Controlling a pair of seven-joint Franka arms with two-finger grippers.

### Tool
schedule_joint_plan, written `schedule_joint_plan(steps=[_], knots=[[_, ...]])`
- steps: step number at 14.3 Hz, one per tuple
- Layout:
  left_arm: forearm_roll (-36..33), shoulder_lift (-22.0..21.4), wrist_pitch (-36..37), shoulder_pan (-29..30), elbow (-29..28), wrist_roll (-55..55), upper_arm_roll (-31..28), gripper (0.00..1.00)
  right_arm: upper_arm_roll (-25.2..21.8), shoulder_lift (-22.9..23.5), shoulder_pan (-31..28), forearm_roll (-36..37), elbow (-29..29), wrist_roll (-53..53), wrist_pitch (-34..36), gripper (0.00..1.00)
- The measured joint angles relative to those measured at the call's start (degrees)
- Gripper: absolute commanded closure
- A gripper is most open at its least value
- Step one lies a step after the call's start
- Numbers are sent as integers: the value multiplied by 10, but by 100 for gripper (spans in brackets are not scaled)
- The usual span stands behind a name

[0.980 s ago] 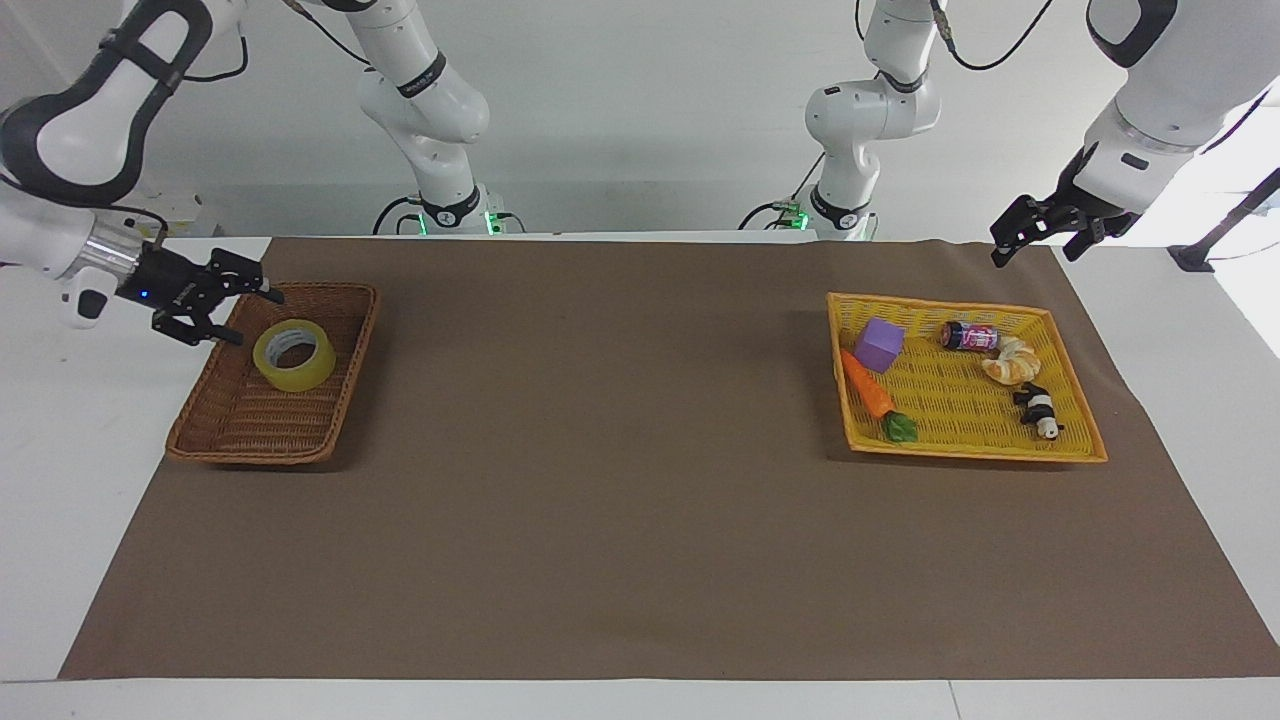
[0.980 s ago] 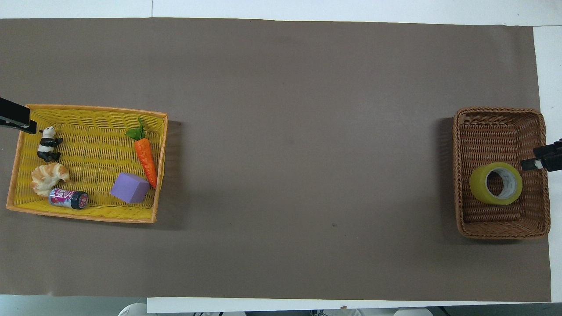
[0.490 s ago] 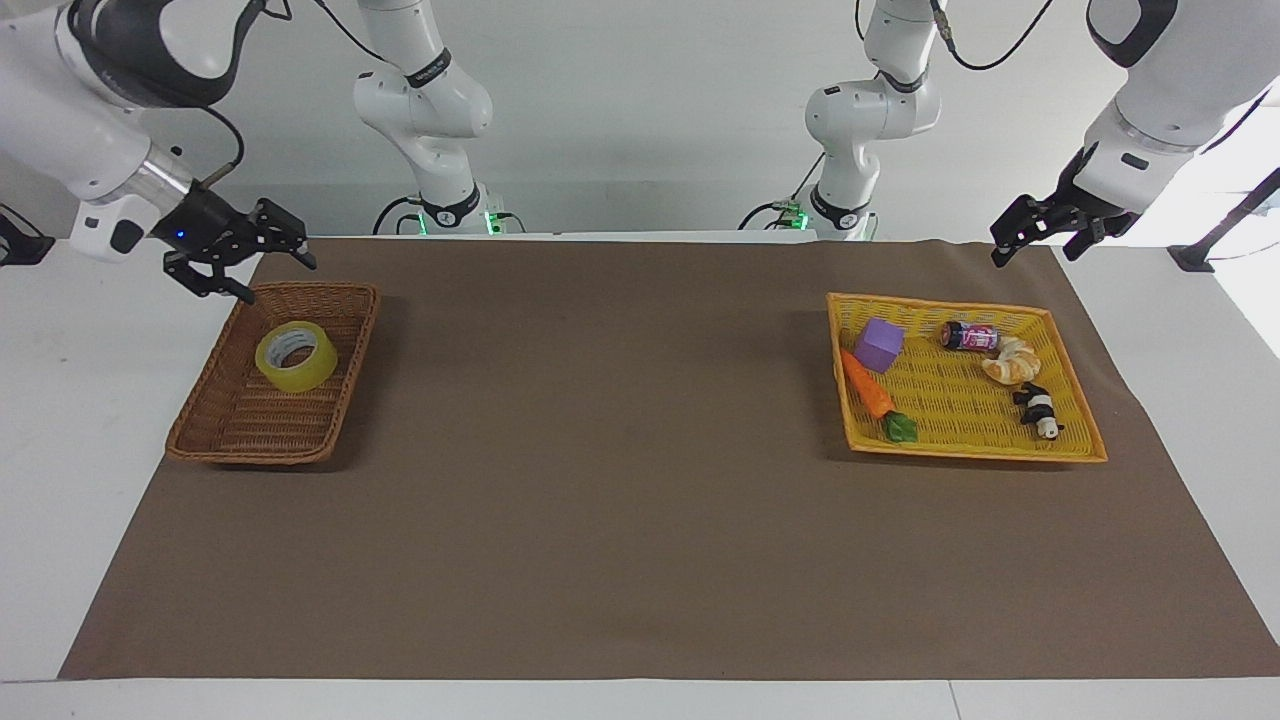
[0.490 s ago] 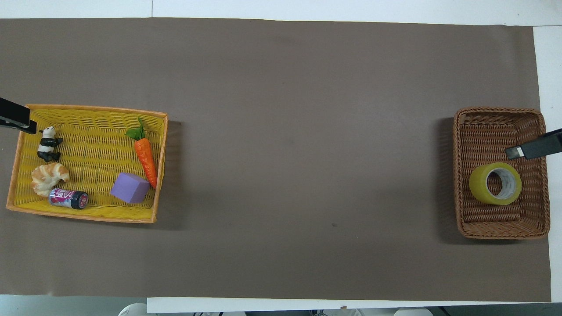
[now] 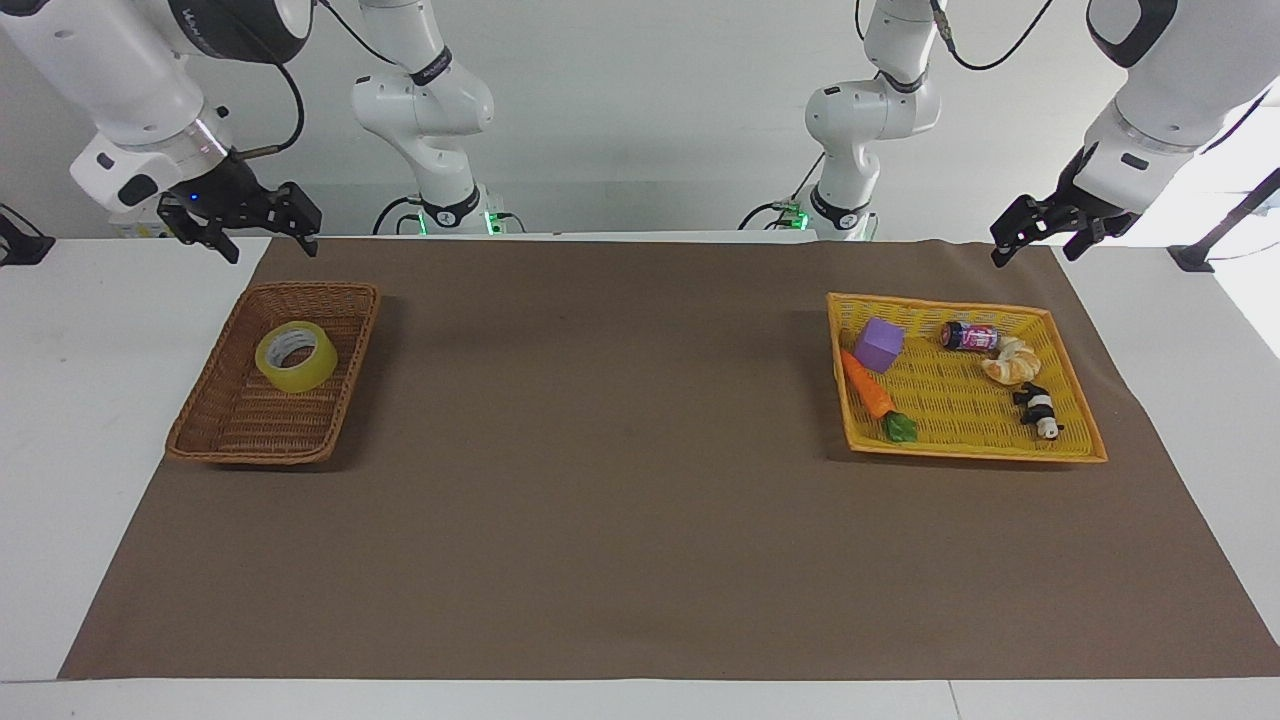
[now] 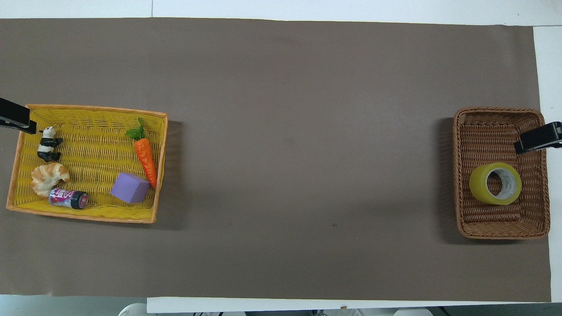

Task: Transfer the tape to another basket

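The tape (image 5: 295,357) (image 6: 495,183), a yellow roll with a pale core, lies flat in the brown wicker basket (image 5: 250,455) (image 6: 500,235) at the right arm's end of the table. My right gripper (image 5: 270,243) is raised and open, holding nothing and well clear of the tape. One of its fingers (image 6: 538,138) shows over the basket's outer rim in the overhead view. My left gripper (image 5: 1035,252) waits open and raised by the corner of the yellow basket (image 5: 975,452) (image 6: 83,217). One of the left gripper's fingers (image 6: 15,120) shows at that view's edge.
The yellow basket holds a purple block (image 5: 879,344), a carrot (image 5: 868,390), a small can (image 5: 968,336), a croissant (image 5: 1012,362) and a panda figure (image 5: 1038,410). A brown mat (image 5: 600,450) covers the table between the two baskets.
My right gripper has risen from beside the tape and drawn back toward the robots, still open. The tape stays in the brown basket. The left arm has not moved.
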State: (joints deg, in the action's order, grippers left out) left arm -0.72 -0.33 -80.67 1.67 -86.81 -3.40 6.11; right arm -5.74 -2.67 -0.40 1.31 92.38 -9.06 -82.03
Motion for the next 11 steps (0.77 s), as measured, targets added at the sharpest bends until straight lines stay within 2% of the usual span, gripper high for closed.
schedule_joint_plan(steps=[5, 11], knots=[[0, 0, 0, 0, 0, 0, 0, 0, -2, 26, 0, 0, -65, 4, 15, 0], [0, 0, 0, 0, 0, 0, 0, 0, -1, 32, 7, 0, -71, 19, 34, 0]])
